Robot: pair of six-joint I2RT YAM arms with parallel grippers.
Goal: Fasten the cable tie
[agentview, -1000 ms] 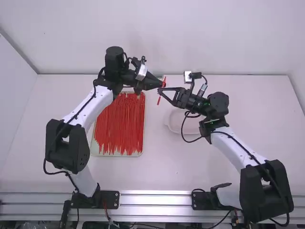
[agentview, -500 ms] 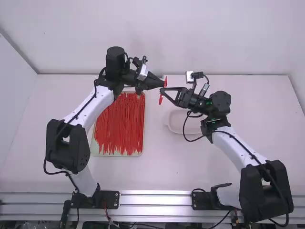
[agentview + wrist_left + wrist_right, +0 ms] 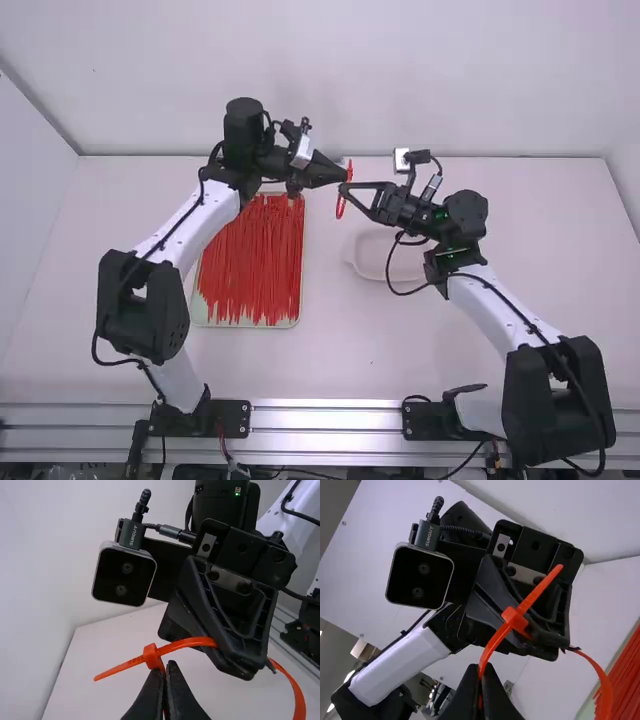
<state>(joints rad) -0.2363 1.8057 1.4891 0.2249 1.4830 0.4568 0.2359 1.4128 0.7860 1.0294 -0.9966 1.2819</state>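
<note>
**Both tools clamped on one cable tie, just off the tray**

The red cable tie is up in the air, just past the far right corner of the tray of spare ties. The left tool is pinched tight on it right by the head. The right tool is squeezed onto the strap. The two are nose to nose beside that same corner.

I read the cable tie as plain bright orange-red, the same shade as the pile of ties on the pale off-white tray. Left gripper and right gripper are matt black, left arm and right arm white with black joints, table plain white. The wrist camera has a silver-grey shell and a black face, and a small green light glows on black housing.
</note>
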